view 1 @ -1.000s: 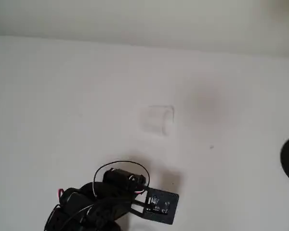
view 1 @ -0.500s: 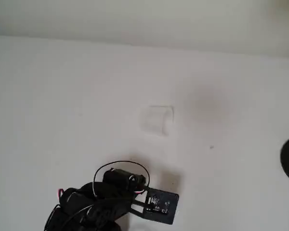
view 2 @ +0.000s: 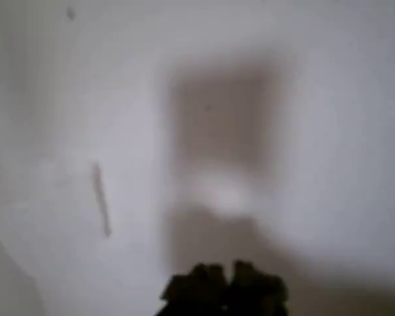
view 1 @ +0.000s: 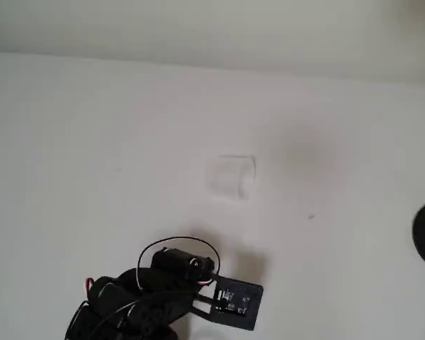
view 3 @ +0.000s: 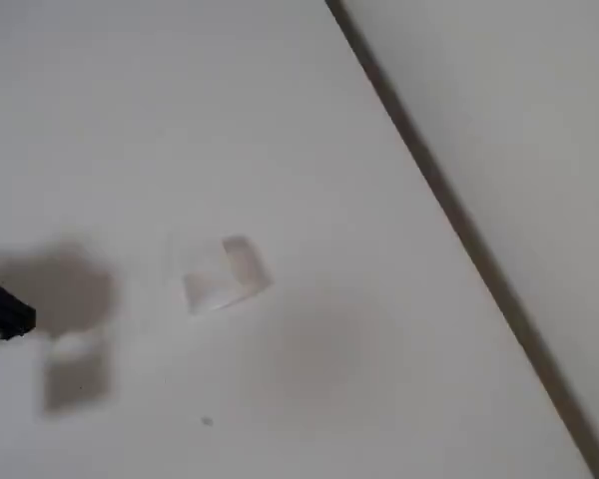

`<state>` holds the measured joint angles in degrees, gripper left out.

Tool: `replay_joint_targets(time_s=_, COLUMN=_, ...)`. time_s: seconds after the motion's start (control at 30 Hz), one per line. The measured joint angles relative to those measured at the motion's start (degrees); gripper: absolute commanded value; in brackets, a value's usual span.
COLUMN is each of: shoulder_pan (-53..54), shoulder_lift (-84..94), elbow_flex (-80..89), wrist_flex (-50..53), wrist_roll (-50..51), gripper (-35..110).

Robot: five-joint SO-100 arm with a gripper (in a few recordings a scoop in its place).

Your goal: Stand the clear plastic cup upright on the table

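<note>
Clear plastic cup (view 1: 231, 176) lies on its side mid-surface (view 1: 92, 142), well apart from the gripper (view 2: 225, 284), whose opening I cannot tell; looks light, thin, slippery and crushable, so best pinched gently across the wall near the rim.

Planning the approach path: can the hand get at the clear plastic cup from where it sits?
Probably yes. The clear plastic cup lies on its side on bare table; nothing stands between it and the arm below it in the overhead view.
</note>
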<state>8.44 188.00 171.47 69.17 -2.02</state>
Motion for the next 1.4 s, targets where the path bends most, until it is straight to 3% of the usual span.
replay_joint_targets(time_s=1.1, shoulder_pan=0.0, shoulder_lift=0.0, elbow_flex=0.0, wrist_flex=0.0, wrist_roll=0.0, gripper=0)
replay_joint_targets(time_s=1.3, shoulder_pan=-0.1, shoulder_lift=0.3, elbow_flex=0.9, wrist_flex=-2.5, wrist_roll=-0.6, gripper=18)
replay_joint_targets(time_s=1.4, shoulder_pan=0.4, shoulder_lift=-0.1, elbow_flex=0.9, wrist_flex=-3.9, wrist_roll=-6.2, gripper=28)
